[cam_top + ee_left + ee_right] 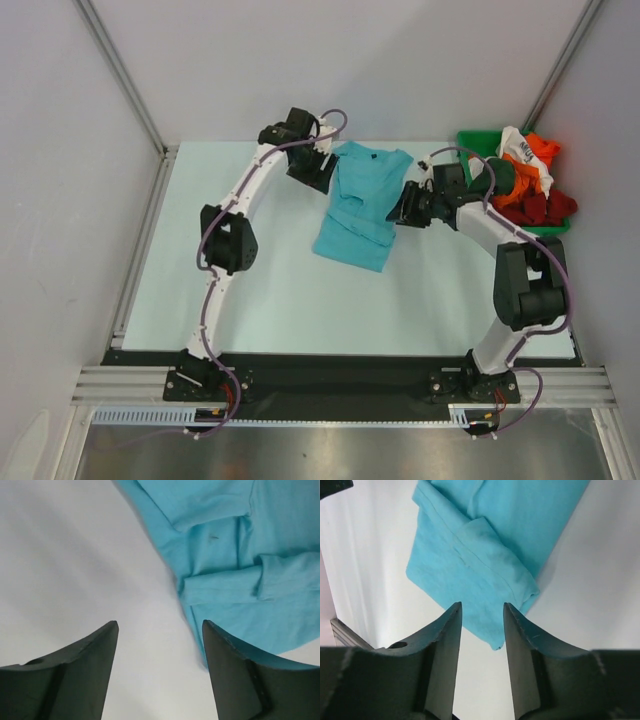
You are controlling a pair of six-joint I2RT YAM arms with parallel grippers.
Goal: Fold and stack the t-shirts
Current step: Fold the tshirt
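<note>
A turquoise t-shirt [362, 205] lies partly folded on the table at the back middle; it also shows in the left wrist view [240, 565] and the right wrist view [490, 545]. My left gripper [322, 176] is open and empty at the shirt's upper left edge, over bare table [159, 625]. My right gripper [404, 211] is open and empty just right of the shirt, a corner of the cloth showing between its fingers [482, 607]. Orange, red, dark green and white shirts [528, 180] are heaped in the bin.
A green plastic bin [470, 142] stands at the table's back right corner, beside the right arm. Metal frame posts rise at both back corners. The black rail with the arm bases runs along the near edge.
</note>
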